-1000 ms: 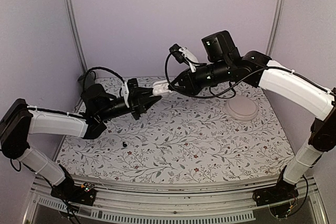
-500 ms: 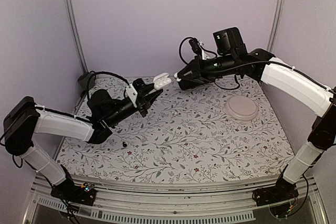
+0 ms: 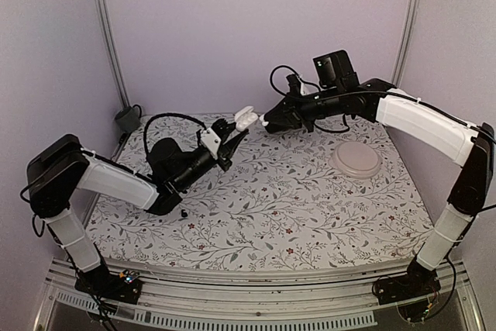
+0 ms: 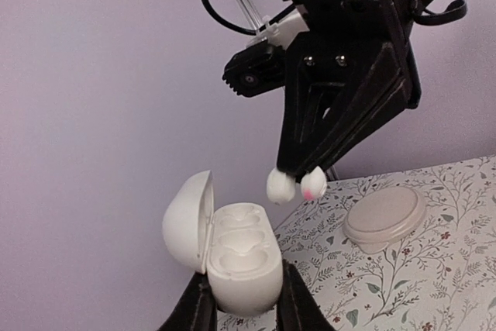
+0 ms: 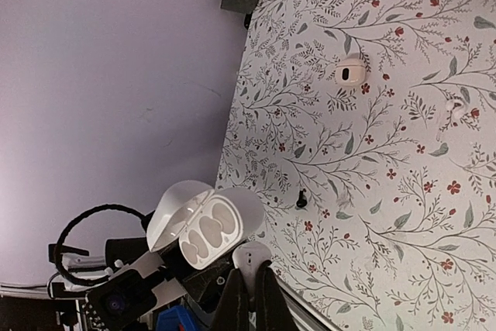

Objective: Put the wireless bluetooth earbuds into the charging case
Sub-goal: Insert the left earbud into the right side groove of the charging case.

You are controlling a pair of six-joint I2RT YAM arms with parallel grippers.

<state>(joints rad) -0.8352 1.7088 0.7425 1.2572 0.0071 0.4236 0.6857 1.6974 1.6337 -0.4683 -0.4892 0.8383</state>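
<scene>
while the left gripper (image 4: 244, 309) clamps the open charging case (image 4: 242, 261) by its base, held in the air, the right gripper (image 4: 297, 184) pinches one earbud (image 4: 280, 187) tight at its tips, just beside the empty sockets (image 4: 236, 239). glossy, light and likely slippery, the earbud wants a hold on its stem, the case one low on its body, away from the lid (image 4: 186, 222). beyond lie a pale dish (image 4: 385, 218), floral tablecloth (image 4: 438, 288) and plain lilac walls (image 4: 101, 98).
</scene>
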